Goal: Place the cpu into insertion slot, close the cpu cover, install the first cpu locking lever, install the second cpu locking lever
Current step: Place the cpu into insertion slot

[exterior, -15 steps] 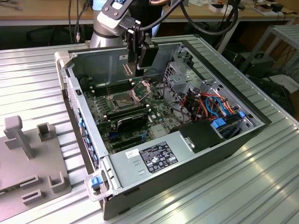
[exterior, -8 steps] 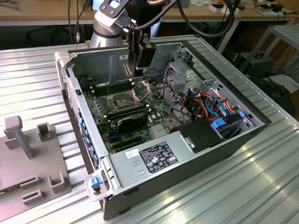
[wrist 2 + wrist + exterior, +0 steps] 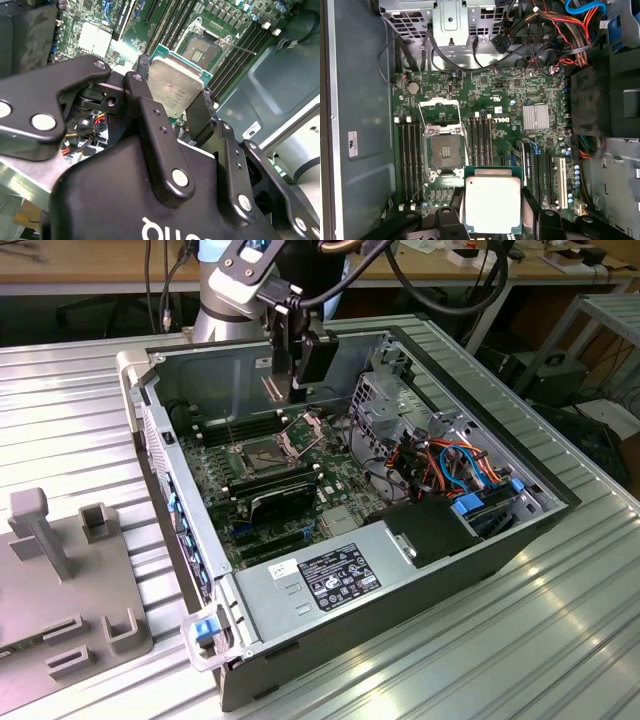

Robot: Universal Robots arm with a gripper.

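My gripper (image 3: pixel 172 97) is shut on the cpu (image 3: pixel 175 84), a flat square chip with a dull silver face and a green edge, gripped by two opposite sides between the black fingers (image 3: pixel 145 107). In the exterior view the gripper (image 3: pixel 283 390) hangs with the cpu (image 3: pixel 272 387) inside the open computer case, above the far end of the green board. The insertion slot (image 3: pixel 442 150) lies bare and dark beside the held cpu (image 3: pixel 492 202), a little off to one side. Its cpu cover (image 3: pixel 440 112) stands swung open past the slot. A thin locking lever (image 3: pixel 240 47) sticks out beside the insertion slot (image 3: pixel 200 50).
Rows of black memory slots (image 3: pixel 481 140) flank the socket. A metal drive cage (image 3: pixel 385 390) and bundled coloured cables (image 3: pixel 450 465) fill the exterior view's right of the case (image 3: pixel 160 430), with the power supply (image 3: pixel 330 575) at the near end. A grey fixture (image 3: pixel 70 570) sits on the ribbed table.
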